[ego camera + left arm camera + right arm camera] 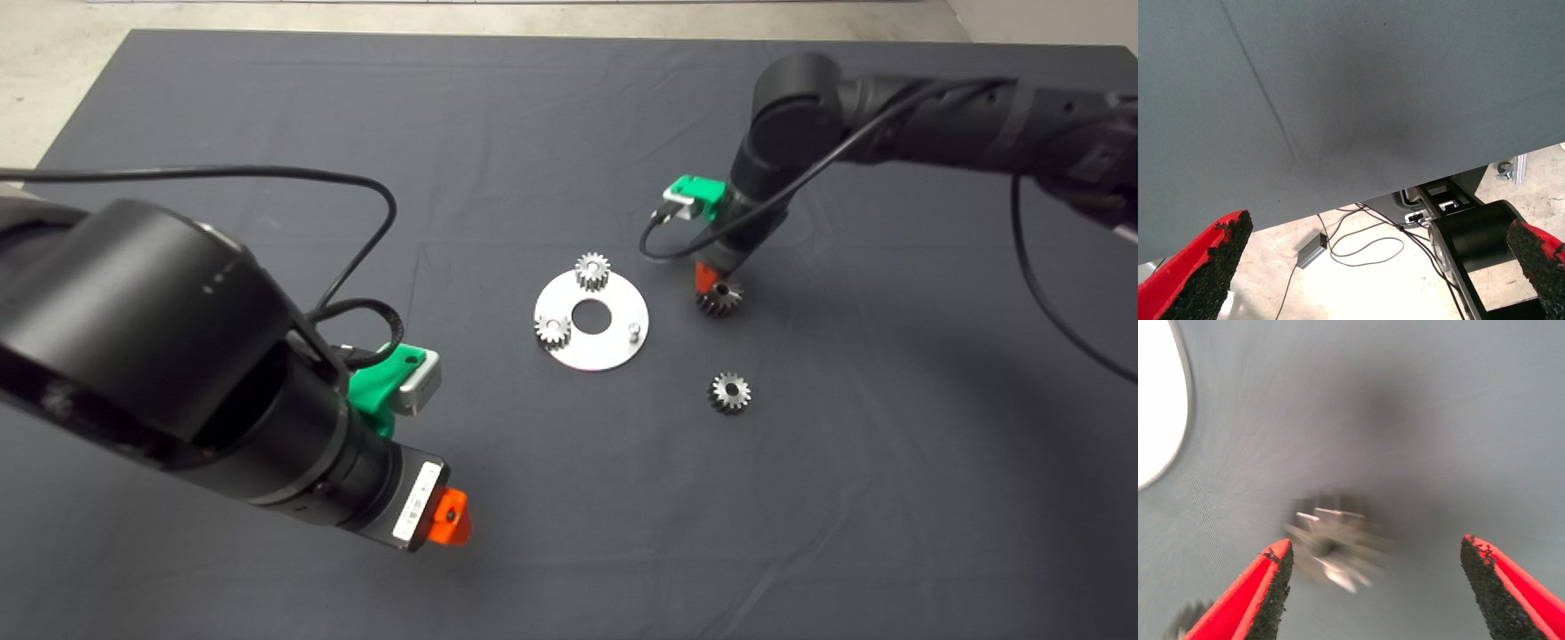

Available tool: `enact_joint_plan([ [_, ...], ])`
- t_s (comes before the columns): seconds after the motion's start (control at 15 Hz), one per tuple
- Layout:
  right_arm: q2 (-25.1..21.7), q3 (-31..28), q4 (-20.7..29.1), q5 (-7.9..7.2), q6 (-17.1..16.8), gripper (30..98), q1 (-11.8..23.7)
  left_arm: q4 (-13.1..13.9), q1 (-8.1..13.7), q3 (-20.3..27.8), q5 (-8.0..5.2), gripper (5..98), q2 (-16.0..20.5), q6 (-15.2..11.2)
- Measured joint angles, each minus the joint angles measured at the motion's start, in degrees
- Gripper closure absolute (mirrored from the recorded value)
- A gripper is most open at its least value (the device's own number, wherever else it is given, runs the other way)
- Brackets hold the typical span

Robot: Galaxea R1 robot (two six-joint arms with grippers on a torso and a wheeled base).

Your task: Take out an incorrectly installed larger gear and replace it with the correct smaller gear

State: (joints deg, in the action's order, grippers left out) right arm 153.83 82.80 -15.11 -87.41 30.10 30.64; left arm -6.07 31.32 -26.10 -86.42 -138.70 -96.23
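Two grippers in view, only one at work. Nearest, at the lower left of the head view: left gripper [449, 520], parked over bare mat [267, 107], fingers [1211, 267] spread wide, holding nothing, well apart from every gear.

A little further out, right of centre: smaller gear [730, 392], flat on the mat, bore pointing up, touched by nothing. Near the round plate [591, 351] but not on it.

Further again, the plate itself, with two small gears on two of its pins [592, 270] [552, 331] and one bare pin [633, 331] on the side that faces the loose gears. Probably the seat for the replacement.

Furthest, just beside the plate's right rim: larger gear [720, 298], off the plate and on the mat, directly under the right gripper [714, 283]. Seen from the right wrist as a blurred gear [1331, 543] between the parted fingers [1271, 587], closer to one finger than to the other; no grip on it.

Judged from this: removal done, pick-up of the replacement not yet begun. Key relation for the coming move: smaller gear toward the robot from the right gripper, on the same side of the plate, far nearer to the right arm than to the left. No long axis to match; only a centring of the open fingers over the bore, then a short carry sideways to the bare pin.
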Motion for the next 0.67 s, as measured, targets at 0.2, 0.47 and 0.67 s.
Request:
enact_joint_plan([
  [0.2, -2.29, -6.01, 1.86, 0.06, 0.18, 56.2, 9.84, -0.01, -0.01, 0.06, -0.01, 5.4, 0.01, -0.01],
  [0.47, -6.88, -16.10, 5.87, -0.05, 1.34, 51.0, 5.10, 0.01, 0.01, 0.50, 0.01, 5.4, 0.15, -1.19],
  [0.67, -9.04, -18.57, 6.42, -0.38, 1.94, 46.5, 5.03, -0.01, -0.01, 1.88, -0.02, 5.4, 0.48, -2.56],
])
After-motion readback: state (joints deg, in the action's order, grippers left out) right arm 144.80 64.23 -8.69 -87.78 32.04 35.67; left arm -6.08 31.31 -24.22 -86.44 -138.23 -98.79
